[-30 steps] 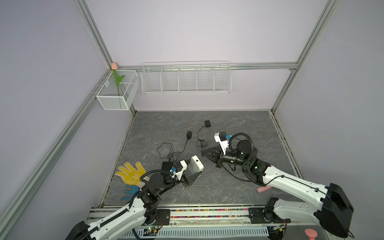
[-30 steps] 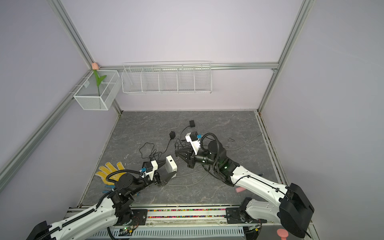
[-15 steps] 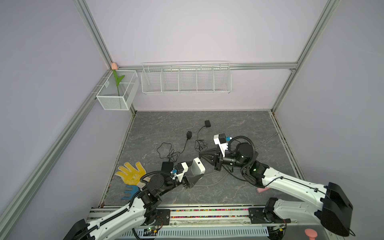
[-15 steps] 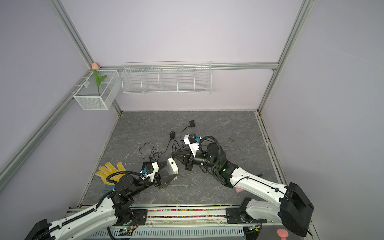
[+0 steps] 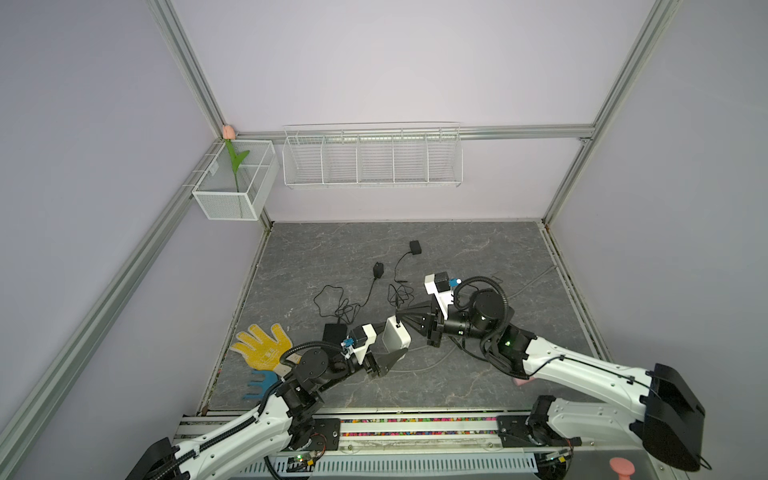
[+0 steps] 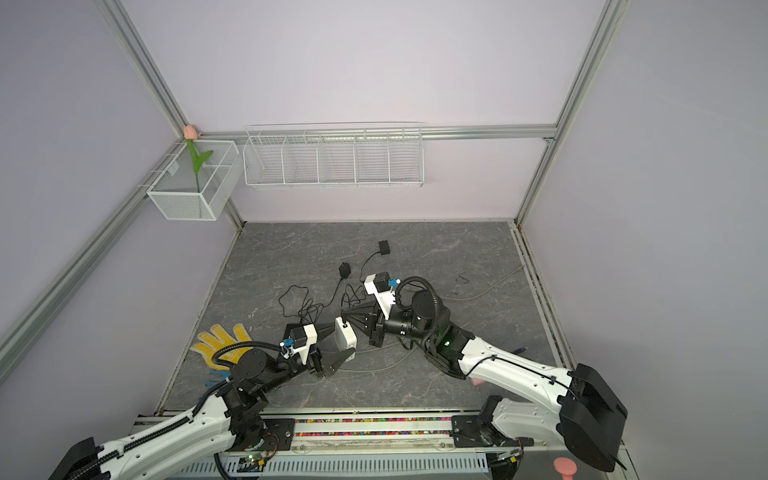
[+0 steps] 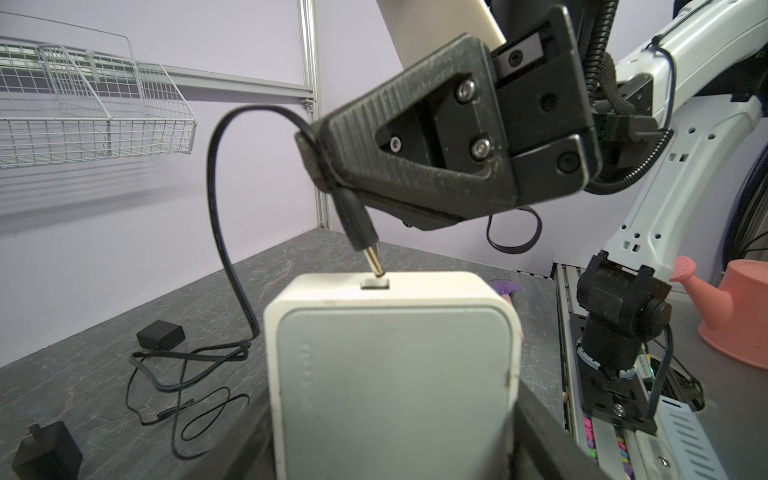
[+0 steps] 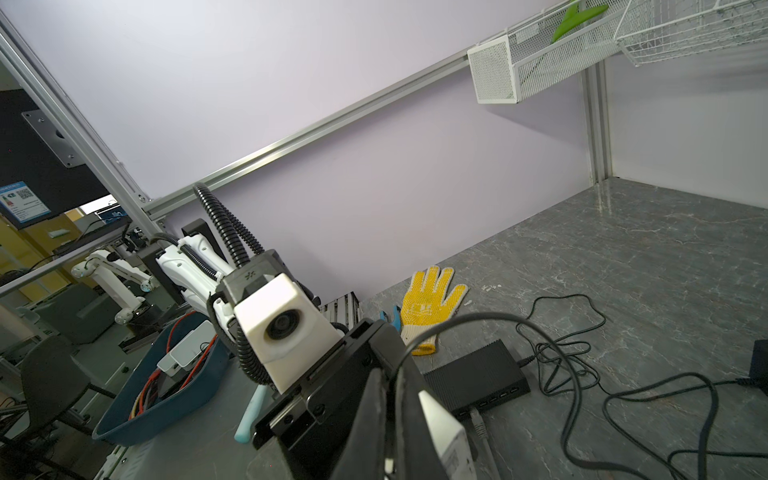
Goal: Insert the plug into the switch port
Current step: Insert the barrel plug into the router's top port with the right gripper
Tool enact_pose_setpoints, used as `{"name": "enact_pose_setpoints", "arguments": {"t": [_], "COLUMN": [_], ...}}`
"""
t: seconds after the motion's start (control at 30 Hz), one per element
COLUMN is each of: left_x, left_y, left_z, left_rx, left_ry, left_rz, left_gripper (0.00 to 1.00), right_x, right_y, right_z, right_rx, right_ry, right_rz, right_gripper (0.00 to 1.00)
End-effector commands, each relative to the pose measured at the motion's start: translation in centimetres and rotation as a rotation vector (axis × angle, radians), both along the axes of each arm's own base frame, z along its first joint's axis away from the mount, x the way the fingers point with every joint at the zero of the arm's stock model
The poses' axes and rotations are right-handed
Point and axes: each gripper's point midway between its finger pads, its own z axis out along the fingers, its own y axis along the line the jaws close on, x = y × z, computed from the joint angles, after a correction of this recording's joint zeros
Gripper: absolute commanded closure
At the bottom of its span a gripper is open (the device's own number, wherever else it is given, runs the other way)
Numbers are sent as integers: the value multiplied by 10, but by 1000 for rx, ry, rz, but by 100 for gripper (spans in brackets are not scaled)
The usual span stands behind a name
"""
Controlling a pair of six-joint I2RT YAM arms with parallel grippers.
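My left gripper (image 7: 390, 457) is shut on the white switch (image 7: 390, 374), holding it above the table by its sides with the small port (image 7: 375, 284) on its free end. My right gripper (image 5: 399, 317) is shut on the black plug (image 7: 355, 222), whose cable (image 7: 216, 216) loops down to the table. The plug is tilted, and its brass tip (image 7: 375, 264) touches the rim of the port while the barrel stays outside. In both top views the switch (image 5: 395, 338) (image 6: 345, 338) sits between the left gripper (image 6: 343, 344) and the right gripper (image 6: 345, 318). The right wrist view shows the cable pinched between the fingers (image 8: 409, 415).
A black box with ports (image 5: 334, 332) lies just behind my left gripper. Tangled black cables (image 5: 345, 303) and two black adapters (image 5: 415, 247) (image 5: 378, 270) lie further back. A yellow glove (image 5: 264, 347) is at the left edge, and a grey cable (image 5: 424, 365) runs under the arms.
My right gripper has moved left toward the switch, closing the gap. The plug tip now meets the port. The left gripper shifted the switch slightly right.
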Motion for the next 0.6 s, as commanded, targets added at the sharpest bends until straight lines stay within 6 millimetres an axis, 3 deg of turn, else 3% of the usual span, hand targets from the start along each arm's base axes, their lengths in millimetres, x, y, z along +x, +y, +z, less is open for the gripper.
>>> {"name": "enact_pose_setpoints", "arguments": {"t": [0.0, 0.57], "left_x": [-3, -3], "left_y": [1, 2], "left_z": [14, 17], "left_rx": [-44, -64], "left_ry": [-32, -18], "left_rz": [-5, 1], "left_gripper": [100, 100], "right_x": [-1, 0], "right_y": [-1, 2], "right_z": [2, -2], "right_rx": [24, 25], "right_ry": [-15, -7], "right_rz": [-11, -12], "right_gripper": [94, 94]}}
